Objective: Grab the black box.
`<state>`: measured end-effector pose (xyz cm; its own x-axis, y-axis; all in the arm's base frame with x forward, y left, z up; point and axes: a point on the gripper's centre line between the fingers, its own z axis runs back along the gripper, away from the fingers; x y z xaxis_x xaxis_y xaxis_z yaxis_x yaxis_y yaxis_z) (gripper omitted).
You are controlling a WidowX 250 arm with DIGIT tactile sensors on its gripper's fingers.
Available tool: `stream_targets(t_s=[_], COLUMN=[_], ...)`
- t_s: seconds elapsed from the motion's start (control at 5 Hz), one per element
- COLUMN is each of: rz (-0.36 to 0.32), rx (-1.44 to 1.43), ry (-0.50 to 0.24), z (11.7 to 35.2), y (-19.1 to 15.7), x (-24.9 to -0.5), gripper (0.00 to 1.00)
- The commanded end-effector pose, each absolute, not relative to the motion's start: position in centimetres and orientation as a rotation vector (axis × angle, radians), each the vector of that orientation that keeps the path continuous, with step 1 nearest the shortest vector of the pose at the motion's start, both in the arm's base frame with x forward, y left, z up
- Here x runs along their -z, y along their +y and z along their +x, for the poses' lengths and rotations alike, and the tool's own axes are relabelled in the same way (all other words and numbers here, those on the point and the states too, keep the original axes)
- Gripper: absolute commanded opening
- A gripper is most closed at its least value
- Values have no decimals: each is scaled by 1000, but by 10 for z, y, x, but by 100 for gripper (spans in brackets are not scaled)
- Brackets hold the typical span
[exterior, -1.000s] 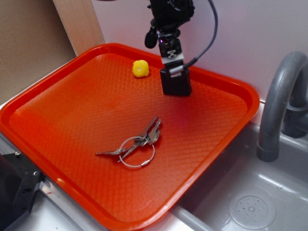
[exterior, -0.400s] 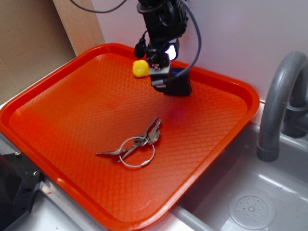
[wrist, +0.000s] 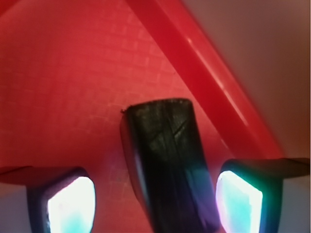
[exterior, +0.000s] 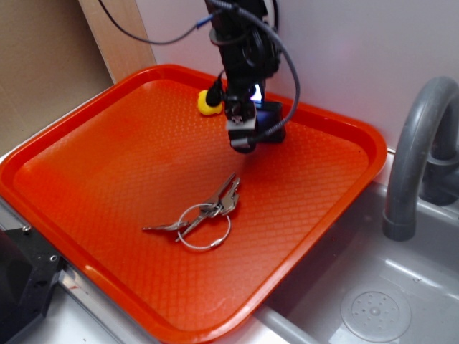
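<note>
The black box (exterior: 274,126) lies at the back of the orange tray (exterior: 107,179), partly hidden behind my gripper (exterior: 242,137) in the exterior view. In the wrist view the black box (wrist: 167,160) stands between my two lit pads. My gripper (wrist: 154,200) is open and straddles it. A strip of tray floor shows between the left pad (wrist: 68,204) and the box. The right pad (wrist: 240,196) sits close against the box's side; I cannot tell whether they touch.
A yellow ball (exterior: 206,105) sits just left of the gripper, partly hidden by it. A bunch of keys (exterior: 204,212) lies mid-tray. The raised tray rim (wrist: 209,82) runs just behind the box. A grey faucet (exterior: 423,150) and sink (exterior: 373,308) are at the right.
The arm has swung left and come down over the box. The gripper now covers part of the box and part of the yellow ball. The box has not moved.
</note>
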<state>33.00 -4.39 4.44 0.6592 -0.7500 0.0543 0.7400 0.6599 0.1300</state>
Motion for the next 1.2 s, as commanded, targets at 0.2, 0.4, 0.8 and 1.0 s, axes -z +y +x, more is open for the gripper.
stream_targets(t_s=[0.2,0.4,0.8,1.0], rz=[-30,131,187,81], rx=[649,403,-19,-43], ry=[-121,-129,-114,-86], z=[305,290,244,228], y=[-66,-34,8,26], x=[-85,-122,-206,-231], gripper=[0,0,0,0])
